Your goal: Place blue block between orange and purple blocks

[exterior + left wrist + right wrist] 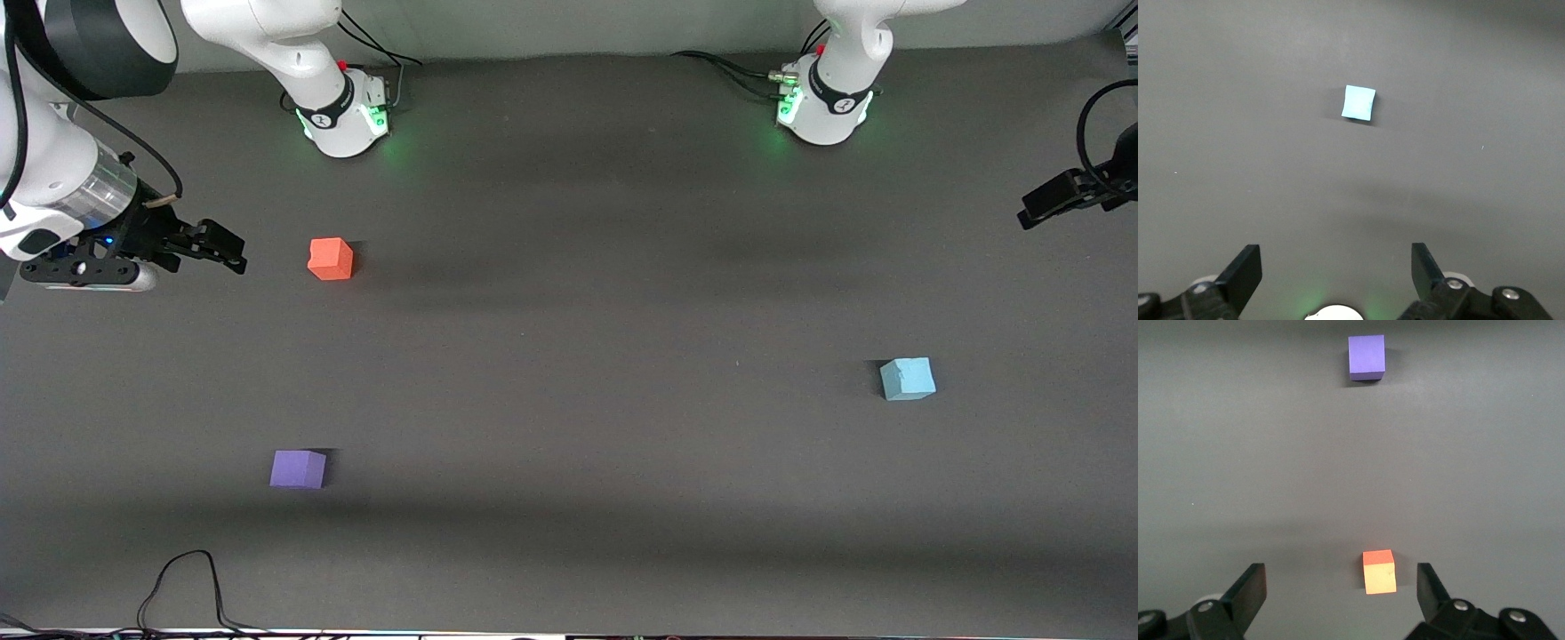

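Blue block (907, 379) sits alone on worktop (578, 356) toward left arm's end, approx 3 o'clock from centre. Orange block (331, 259) approx 10 o'clock; purple block (298, 468) approx 8, nearer front cam. All well apart. Left gripper (1337, 267) and right gripper (1341, 587) hover, jaws spread, nothing held.

White glossy arms (267, 36), green-lit bases (351, 116), black cables, red buttons; black end effector (213, 244) under silver wrist ring.
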### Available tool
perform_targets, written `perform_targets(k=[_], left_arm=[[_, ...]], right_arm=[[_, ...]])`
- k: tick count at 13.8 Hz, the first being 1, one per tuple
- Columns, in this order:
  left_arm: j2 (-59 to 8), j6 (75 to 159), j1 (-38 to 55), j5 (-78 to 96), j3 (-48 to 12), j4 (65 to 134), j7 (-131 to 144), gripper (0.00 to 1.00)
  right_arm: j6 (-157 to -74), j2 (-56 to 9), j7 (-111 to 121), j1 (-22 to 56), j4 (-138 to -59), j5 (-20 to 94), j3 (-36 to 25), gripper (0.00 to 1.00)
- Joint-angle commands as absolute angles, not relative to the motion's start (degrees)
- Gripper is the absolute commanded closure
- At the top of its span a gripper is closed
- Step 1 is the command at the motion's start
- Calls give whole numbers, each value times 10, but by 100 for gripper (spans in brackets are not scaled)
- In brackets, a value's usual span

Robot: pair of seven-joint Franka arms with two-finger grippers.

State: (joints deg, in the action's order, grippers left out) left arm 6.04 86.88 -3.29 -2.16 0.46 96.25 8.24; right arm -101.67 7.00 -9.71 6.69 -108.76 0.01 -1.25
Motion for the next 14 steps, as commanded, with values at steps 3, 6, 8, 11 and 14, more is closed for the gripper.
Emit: perform_targets(k=[3,6,8,11,14], left_arm=[[30,831,-25,-18,1,918,75,0],[24,840,-25,-17,1,911,74,0],[12,842,-24,-14,-1,899,74,0],[4,841,-25,-15,1,901,74,0],[-23,846,-27,-13,1,910,73,0]], right_arm=[[-1013,80,-88,45,-1077,10,3,0],[-978,91,-95,49,-1063,10,8,0],[-969,98,-89,49,-1064,11,11,0],[-953,104,-90,50,-1065,11,9,0],[-949,107,-89,49,-1072,11,4,0]])
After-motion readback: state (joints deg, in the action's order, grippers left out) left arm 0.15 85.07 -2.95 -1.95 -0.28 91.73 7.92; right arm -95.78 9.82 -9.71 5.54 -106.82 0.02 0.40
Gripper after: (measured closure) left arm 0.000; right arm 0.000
